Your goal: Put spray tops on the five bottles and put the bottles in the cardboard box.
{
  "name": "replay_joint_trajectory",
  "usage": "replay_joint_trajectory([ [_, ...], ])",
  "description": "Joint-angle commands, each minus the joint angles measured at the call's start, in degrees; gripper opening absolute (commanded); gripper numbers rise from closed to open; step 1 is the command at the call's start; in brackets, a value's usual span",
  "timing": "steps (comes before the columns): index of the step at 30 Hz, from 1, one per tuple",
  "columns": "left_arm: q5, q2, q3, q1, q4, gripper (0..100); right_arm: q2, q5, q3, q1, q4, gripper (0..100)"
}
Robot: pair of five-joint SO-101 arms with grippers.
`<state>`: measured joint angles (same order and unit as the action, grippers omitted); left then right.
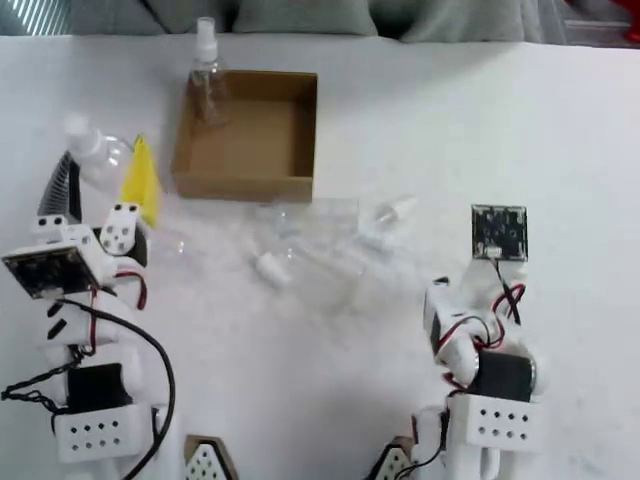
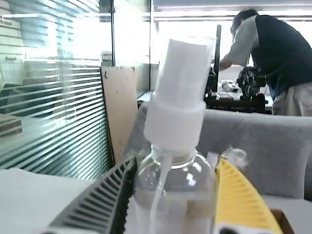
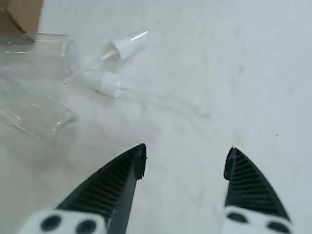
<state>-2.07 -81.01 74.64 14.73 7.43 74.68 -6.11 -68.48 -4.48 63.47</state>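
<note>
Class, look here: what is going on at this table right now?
The left end effector grips a clear bottle that already has its spray top on. Another capped bottle stands in the cardboard box. The right end effector is open over the table, near loose spray tops and uncapped bottles lying on their sides.
</note>
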Motion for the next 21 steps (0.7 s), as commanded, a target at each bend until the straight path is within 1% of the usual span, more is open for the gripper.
replay_joint_trajectory([
  [1, -0.2, 1.5, -7.5, -1.5, 0.1, 12, 4.7, -0.4, -9.8, -2.3, -9.5, 23.4],
  [4, -0.2, 8.4, -12.9, -2.1, 0.1, 12, 8.7, -0.3, -17.0, -2.4, -14.4, 23.4],
  [6, -0.2, 14.3, -17.1, -2.1, 0.1, 12, 11.8, -0.3, -20.2, -2.4, -15.8, 23.4],
  [11, -0.2, 28.4, -27.6, -2.1, -0.4, 12, 20.5, -0.4, -25.8, -2.1, -15.9, 23.4],
  [15, -0.3, 38.7, -35.6, -4.5, -0.4, 12, 27.6, -0.7, -28.5, -2.2, -14.7, 23.4],
  [17, -0.3, 43.7, -38.7, -6.2, -0.4, 12, 28.9, -0.8, -28.4, -2.0, -12.4, 23.5],
  [21, -0.3, 53.5, -43.7, -8.6, -0.5, 12, 28.4, -0.8, -28.4, -2.0, -12.3, 23.6],
])
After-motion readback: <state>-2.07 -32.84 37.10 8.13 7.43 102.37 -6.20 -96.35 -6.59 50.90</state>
